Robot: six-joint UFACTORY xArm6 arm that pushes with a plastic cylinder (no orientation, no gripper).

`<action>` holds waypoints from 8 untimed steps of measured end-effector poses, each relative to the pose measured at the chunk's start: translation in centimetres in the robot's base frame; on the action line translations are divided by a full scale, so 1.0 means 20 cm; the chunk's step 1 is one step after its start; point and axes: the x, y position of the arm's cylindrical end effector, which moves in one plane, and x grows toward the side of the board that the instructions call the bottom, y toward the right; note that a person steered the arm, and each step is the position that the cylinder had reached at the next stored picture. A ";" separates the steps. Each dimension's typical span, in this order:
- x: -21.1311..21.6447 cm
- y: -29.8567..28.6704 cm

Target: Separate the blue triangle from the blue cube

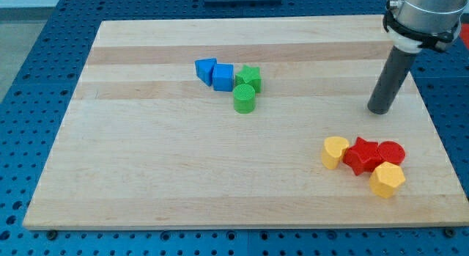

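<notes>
Wooden board (146, 190) lay on blue pegboard; my tip (380, 109), a bare rod with no pincer, stood far right, well apart from the blue triangle (205, 69) seemingly touching the blue cube (223, 76). Approach step, I judged; the next move called for reaching their seam.

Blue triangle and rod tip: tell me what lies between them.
In the camera view, the blue cube and green blocks lie between my tip and the blue triangle.

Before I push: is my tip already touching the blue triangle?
No: my tip stands far toward the view's right of the blue triangle, which touches the blue cube.
</notes>
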 end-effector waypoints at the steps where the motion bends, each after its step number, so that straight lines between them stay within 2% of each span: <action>1: 0.00 0.00; 2: 0.00 0.00; 3: -0.20 -0.28; 4: -0.48 -0.70; 5: -0.51 -0.74; 6: -0.56 -1.00; 8: -0.56 -1.20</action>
